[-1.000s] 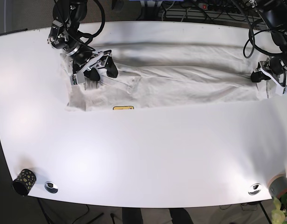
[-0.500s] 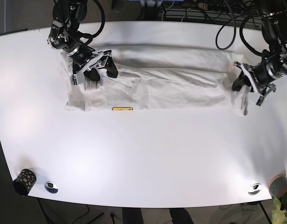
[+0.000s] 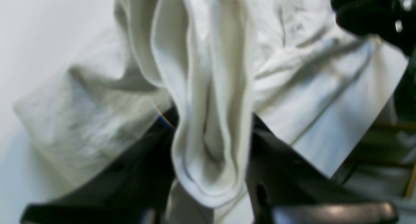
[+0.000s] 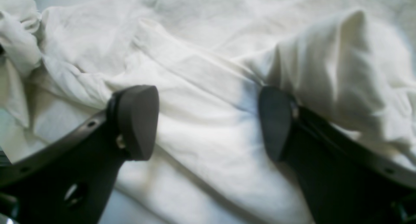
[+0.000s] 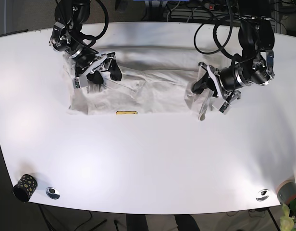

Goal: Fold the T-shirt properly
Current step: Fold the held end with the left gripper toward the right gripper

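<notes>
Gripping a thick bunch of white cloth, the left claw (image 3: pixel 211 146) has its two dark fingers (image 3: pixel 152 172) pressed in on either side of a hanging fold of the T-shirt (image 5: pixel 148 86), the fabric spilling down in a rounded loop between them. In the base view that claw (image 5: pixel 205 94) sits over the middle-right part of the bench (image 5: pixel 148 163), the shirt's end lifted and doubled toward the centre, a flap dangling under it.

Over on the other side, the right claw (image 5: pixel 97 70) is down on the shirt's far end, near the bench's back-left area. Its wrist view shows the jaws spread wide, the two dark pads (image 4: pixel 138 120) well apart and resting against rumpled white fabric (image 4: pixel 208 97), nothing pinched between them.

The shirt lies as a long creased band across the back half of the bench, a small yellow label (image 5: pixel 127 112) showing at its front edge. A patterned dark cup (image 5: pixel 25 187) stands at the front-left corner, well apart from the cloth.
</notes>
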Robot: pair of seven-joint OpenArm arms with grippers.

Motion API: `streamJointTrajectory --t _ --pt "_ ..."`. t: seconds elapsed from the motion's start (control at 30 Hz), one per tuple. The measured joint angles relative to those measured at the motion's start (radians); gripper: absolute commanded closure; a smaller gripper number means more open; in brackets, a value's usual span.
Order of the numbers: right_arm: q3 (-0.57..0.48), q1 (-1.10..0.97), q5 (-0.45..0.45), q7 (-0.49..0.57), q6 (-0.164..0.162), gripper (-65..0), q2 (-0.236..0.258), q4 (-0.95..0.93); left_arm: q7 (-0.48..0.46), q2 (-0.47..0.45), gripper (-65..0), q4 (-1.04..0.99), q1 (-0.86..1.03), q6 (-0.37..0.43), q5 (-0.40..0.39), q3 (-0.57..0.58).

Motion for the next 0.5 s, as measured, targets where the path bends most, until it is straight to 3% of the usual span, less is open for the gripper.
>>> streamJointTrajectory --t 0.23,0.3,0.43,0.5 --pt "0.002 0.0 0.002 0.003 0.001 -46.8 0.0 -0.009 0.0 0.028 -8.1 -0.05 -0.023 0.021 0.012 0.007" --pt "0.003 0.0 0.003 0.011 0.002 -46.8 0.0 -0.012 0.0 0.027 -14.0 -0.057 -0.028 0.034 0.039 0.008" --pt "0.003 0.003 0.011 0.018 0.012 -46.8 0.005 -0.027 0.0 0.025 -32.2 -0.06 -0.036 0.045 0.043 0.013" --pt "0.003 0.005 0.013 0.018 0.013 -46.8 0.006 -0.03 0.0 0.026 -36.9 -0.06 -0.036 0.064 0.042 0.032"
